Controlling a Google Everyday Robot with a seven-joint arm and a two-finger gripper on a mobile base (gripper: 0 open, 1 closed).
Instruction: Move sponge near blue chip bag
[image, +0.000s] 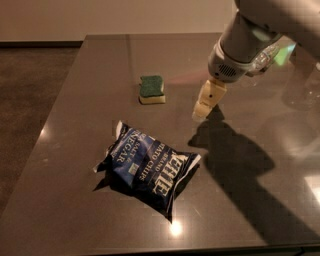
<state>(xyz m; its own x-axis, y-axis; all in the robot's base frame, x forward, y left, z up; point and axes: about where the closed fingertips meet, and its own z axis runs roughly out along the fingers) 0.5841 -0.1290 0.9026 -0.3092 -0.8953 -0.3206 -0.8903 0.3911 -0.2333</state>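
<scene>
Sponge: lies flat on surface, green scrub side up, pale foam edge toward camera; nothing touches it, i.e. not yet grasped. Blue chip bag lies crumpled on the camera side of the sponge, w/ a strip of bare surface between them; judged too far apart for the task to count as done. End effector hangs right of the sponge in view & a little nearer the camera, clearly apart from it, tip slanting down toward the surface; whether it is apart or together cannot be told from this angle; it carries no obj. Arm comes in from upper right of the sponge, casting a dark shadow on the surface. Probable reason for the pose: an approach to pick-up, tip already low beside the sponge. The sponge lying flat leaves its side faces free for a pinch. Next move prob. calls for closing the sideways gap to the sponge, then carrying it toward the bag.
</scene>
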